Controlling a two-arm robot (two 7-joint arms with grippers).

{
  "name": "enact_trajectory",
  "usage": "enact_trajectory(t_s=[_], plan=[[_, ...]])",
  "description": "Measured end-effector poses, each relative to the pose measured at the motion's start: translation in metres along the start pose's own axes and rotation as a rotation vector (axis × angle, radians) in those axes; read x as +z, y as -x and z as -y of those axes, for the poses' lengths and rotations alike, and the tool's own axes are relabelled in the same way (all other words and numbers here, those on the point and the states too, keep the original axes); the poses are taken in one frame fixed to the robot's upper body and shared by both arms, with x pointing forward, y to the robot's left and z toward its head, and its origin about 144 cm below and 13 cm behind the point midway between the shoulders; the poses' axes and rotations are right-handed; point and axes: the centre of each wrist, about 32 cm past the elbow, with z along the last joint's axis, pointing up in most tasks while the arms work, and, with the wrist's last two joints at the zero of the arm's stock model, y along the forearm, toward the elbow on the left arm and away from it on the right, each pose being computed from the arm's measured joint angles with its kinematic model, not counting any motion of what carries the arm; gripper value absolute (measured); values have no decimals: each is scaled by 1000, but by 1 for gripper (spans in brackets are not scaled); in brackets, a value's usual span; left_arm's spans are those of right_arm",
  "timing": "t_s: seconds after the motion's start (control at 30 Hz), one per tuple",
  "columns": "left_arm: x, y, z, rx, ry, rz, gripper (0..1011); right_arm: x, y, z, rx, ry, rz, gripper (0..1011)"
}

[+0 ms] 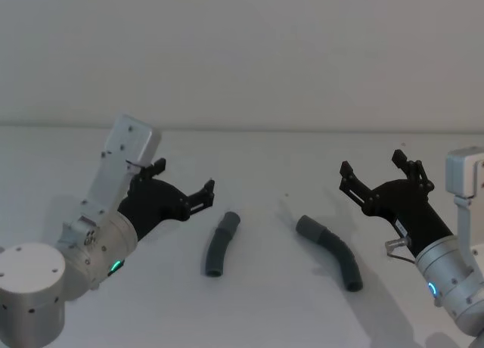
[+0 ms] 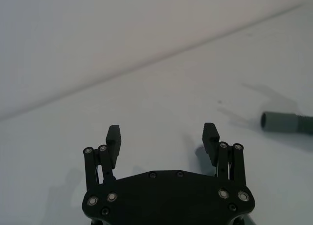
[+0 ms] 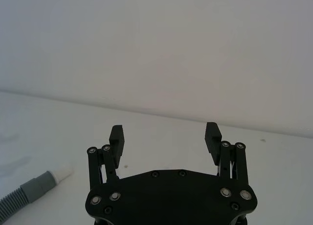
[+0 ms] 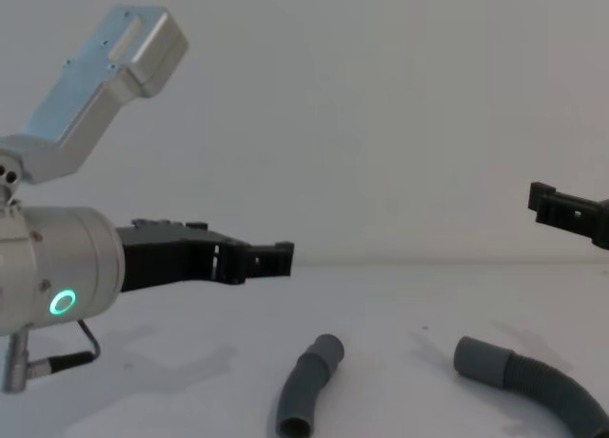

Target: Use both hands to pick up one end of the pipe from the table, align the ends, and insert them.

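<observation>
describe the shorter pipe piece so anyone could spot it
On the white table, look between the two grippers. The short pipe piece lies nearer the left gripper, only slightly bent; the hose to its right, nearer the right gripper, is longer and curves more.

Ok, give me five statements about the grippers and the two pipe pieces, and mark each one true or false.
1. The short bent tube and the longer hose both lie on the table. True.
2. The left gripper is shut on the short bent tube. False: its jaws stand open and empty, and the tube lies on the table beside it.
3. The two pieces are joined end to end. False: they lie apart, with bare table between them.
4. The right gripper has its jaws open and holds nothing. True.
5. The longer hose lies on the left gripper's side. False: it lies on the right gripper's side.
</observation>
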Motion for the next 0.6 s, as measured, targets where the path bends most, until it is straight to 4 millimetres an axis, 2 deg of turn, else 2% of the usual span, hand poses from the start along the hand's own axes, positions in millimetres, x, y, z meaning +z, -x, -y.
enact_trajectory(t_s=[0.6], plan=[[19, -4, 10, -155, -186, -6, 1001, 0, 0, 0, 0, 0, 0, 1005]])
